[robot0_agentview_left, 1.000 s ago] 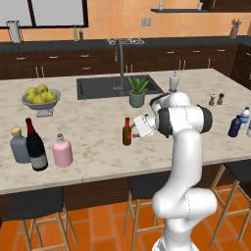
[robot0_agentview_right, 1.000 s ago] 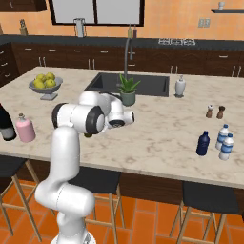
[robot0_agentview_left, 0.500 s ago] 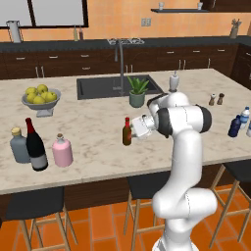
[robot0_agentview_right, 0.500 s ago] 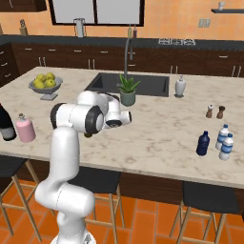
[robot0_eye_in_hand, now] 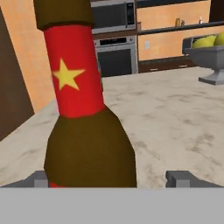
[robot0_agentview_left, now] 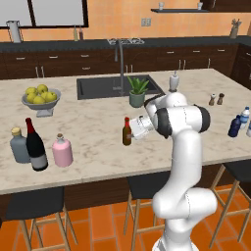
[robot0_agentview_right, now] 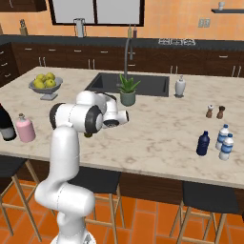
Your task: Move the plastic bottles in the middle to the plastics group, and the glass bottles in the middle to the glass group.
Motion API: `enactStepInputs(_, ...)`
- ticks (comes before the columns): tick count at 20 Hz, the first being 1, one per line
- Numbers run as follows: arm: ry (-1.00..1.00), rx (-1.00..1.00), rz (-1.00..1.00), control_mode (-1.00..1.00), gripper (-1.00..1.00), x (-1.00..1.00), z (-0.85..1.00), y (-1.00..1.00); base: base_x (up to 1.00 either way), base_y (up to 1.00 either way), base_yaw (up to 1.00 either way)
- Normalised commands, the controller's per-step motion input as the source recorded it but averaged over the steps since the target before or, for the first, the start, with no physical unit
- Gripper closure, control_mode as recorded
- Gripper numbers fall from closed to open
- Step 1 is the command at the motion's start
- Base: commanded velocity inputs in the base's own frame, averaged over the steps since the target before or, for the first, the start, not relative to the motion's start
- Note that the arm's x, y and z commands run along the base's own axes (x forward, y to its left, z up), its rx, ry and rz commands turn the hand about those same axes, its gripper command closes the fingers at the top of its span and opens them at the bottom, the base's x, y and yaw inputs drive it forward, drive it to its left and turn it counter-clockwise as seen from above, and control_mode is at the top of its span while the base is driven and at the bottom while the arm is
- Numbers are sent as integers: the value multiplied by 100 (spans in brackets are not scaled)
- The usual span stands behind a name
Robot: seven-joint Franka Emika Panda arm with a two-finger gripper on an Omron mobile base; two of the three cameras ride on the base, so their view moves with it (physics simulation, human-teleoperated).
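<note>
The step in hand appears to be the grasp of the small brown bottle (robot0_agentview_left: 127,132), which stands upright on the tabletop (robot0_agentview_left: 93,125) in front of the sink (robot0_agentview_left: 100,87), toward the near edge and well in front of the potted plant (robot0_agentview_left: 137,93). The hand (robot0_agentview_left: 137,128) is level with the bottle and just beside it on the side away from the fruit bowl (robot0_agentview_left: 41,101); in the hand view its two fingertips (robot0_eye_in_hand: 40,178) stand wide apart, one on each side of the bottle's lower body, and no contact can be confirmed. To do this well, the jaws should close squarely on the broad lower body rather than the narrow red neck, with the bottle centred between them; it sits a little toward one fingertip at present, so a slight correction before closing would reduce the risk of pushing it over. A straight lift before any sideways travel is advisable, as the bottle is slim and likely to tip. The bottle is dark brown with a red neck band bearing a yellow star. The pink bottle (robot0_agentview_left: 62,151) stands beside the tall wine bottle (robot0_agentview_left: 35,146) and grey bottle (robot0_agentview_left: 19,146), well apart from the sink, near the tabletop's end. The navy bottle (robot0_agentview_right: 203,144) stands next to the white bottles (robot0_agentview_right: 225,143) at the opposite end.
</note>
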Motion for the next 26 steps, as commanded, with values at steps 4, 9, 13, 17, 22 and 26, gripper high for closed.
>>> enactStepInputs(4,0,0,0,-100,100,0,0,0,0,0,0)
enactStepInputs(9,-10,3,1,-100,100,-6,14,20,0,0,0)
enactStepInputs(13,-12,1,15,-100,100,-21,27,78,0,0,0)
enactStepInputs(17,-8,-1,21,-100,100,-29,12,100,0,0,0)
enactStepInputs(22,-8,-2,21,-100,100,-24,6,100,0,0,0)
enactStepInputs(26,-8,0,16,-100,100,-2,6,90,0,0,0)
